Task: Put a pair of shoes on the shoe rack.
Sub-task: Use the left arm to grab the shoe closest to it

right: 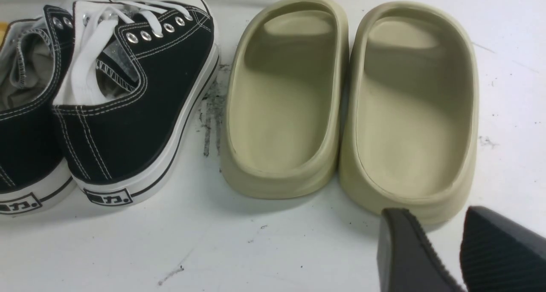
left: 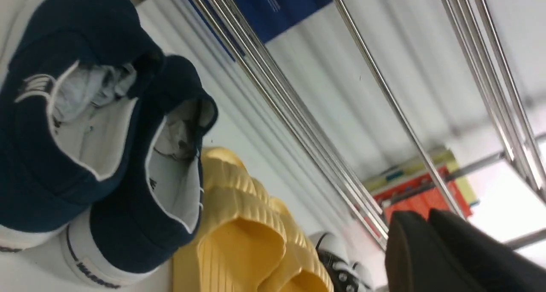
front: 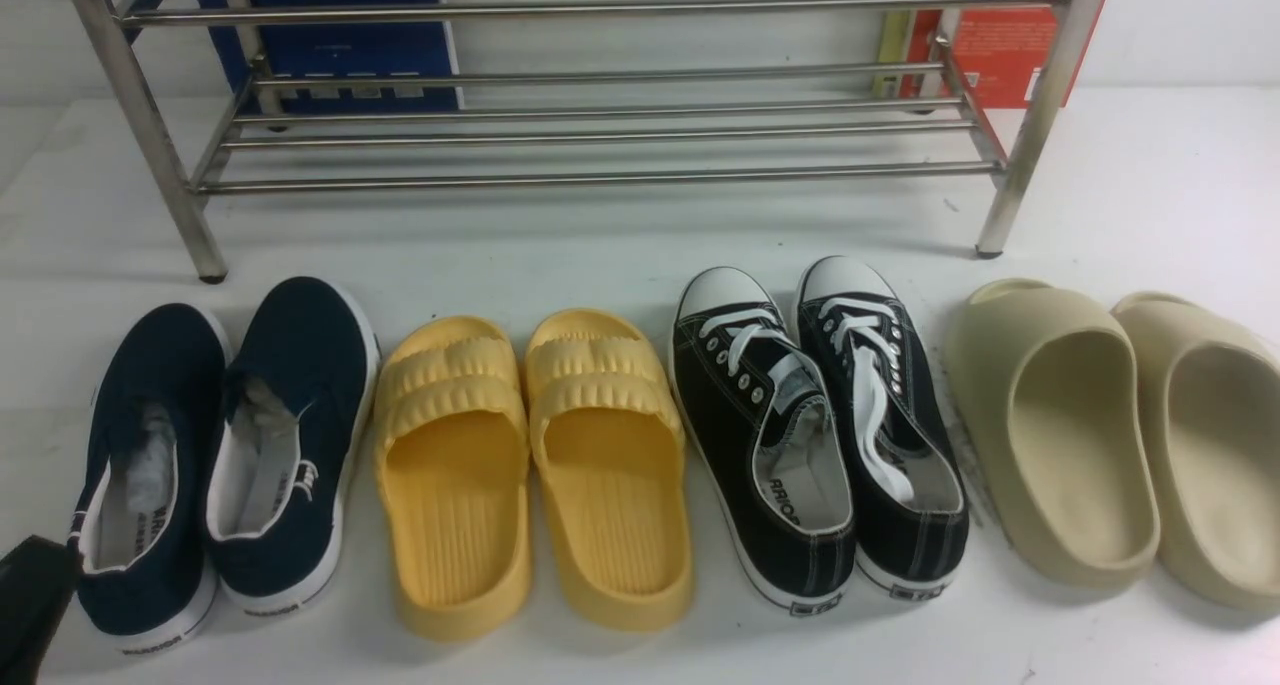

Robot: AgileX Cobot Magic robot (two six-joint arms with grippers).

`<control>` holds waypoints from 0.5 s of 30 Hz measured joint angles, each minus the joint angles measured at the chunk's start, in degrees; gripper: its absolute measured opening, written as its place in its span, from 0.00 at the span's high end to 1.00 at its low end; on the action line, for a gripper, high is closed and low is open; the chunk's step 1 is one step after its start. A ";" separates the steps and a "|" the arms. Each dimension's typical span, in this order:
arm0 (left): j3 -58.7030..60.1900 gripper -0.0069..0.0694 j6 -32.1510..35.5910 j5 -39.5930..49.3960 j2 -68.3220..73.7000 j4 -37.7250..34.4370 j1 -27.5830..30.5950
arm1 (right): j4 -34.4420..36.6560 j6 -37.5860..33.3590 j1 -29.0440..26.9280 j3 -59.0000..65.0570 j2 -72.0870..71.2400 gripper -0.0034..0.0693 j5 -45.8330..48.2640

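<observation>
**Front view.** 4 pairs stand in 1 row on the white bench (front: 1100, 205), toes toward the shoe rack (front: 600, 125). Neither task shoe is on the rack yet. The pair of shoes (front: 220, 455), navy slip-ons, sits at the robot's far left, side by side and just beside the yellow slippers (front: 530, 465). The black lace-up sneakers (front: 815, 435) and beige slippers (front: 1110, 435) follow to the right.

Your left gripper (front: 35, 590) hangs by the heel of the outer navy shoe, its jaws drawn together on nothing. Your right gripper (right: 435, 217) stands parted and empty near the beige pair.

Expect light shoes: the soft canvas uppers will likely crumple under a pinch, while the rubber soles look stiffer. Take each at the heel collar, 1 finger inside and 1 outside, where the backing looks firmest.
</observation>
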 joint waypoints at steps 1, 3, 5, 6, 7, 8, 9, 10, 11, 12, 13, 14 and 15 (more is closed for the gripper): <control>-3.30 0.91 1.35 3.73 2.61 0.88 0.00 | 0.00 0.00 0.00 0.00 0.00 0.62 0.00; -7.55 0.93 3.31 8.76 6.38 2.08 0.00 | 0.00 0.00 0.00 0.00 0.00 0.62 0.00; -16.98 0.93 7.68 20.28 16.25 5.71 0.00 | 0.00 0.00 0.00 0.00 0.00 0.62 0.00; -19.76 0.93 8.96 23.60 19.58 7.36 0.00 | 0.00 0.00 0.00 0.00 0.00 0.62 0.00; -24.32 0.93 11.03 28.81 25.50 9.95 0.00 | 0.00 0.00 0.00 0.00 0.00 0.62 0.00; -24.94 0.93 11.30 29.48 26.36 9.95 0.00 | 0.00 0.00 0.00 0.00 0.00 0.62 0.00; -29.44 0.93 13.03 33.81 33.09 13.24 0.00 | 0.00 0.00 0.00 0.00 0.00 0.62 0.00; -31.42 0.93 13.55 35.45 36.35 15.36 0.00 | 0.00 0.00 0.00 0.00 0.00 0.62 0.00; -33.61 0.93 13.92 36.85 40.33 17.37 0.00 | 0.00 0.00 0.00 0.00 0.00 0.62 0.00; -35.54 0.93 14.12 37.83 44.09 19.17 0.00 | 0.00 0.00 0.00 0.00 0.00 0.62 0.00; -37.22 0.93 14.12 38.22 47.02 20.44 0.00 | 0.00 0.00 0.00 0.00 0.00 0.62 0.00; -37.53 0.93 14.12 38.35 48.49 20.73 0.00 | 0.00 0.00 0.00 0.00 0.00 0.62 0.00; -39.26 0.93 14.12 38.49 52.78 22.57 0.00 | 0.00 0.00 0.00 0.00 0.00 0.62 0.00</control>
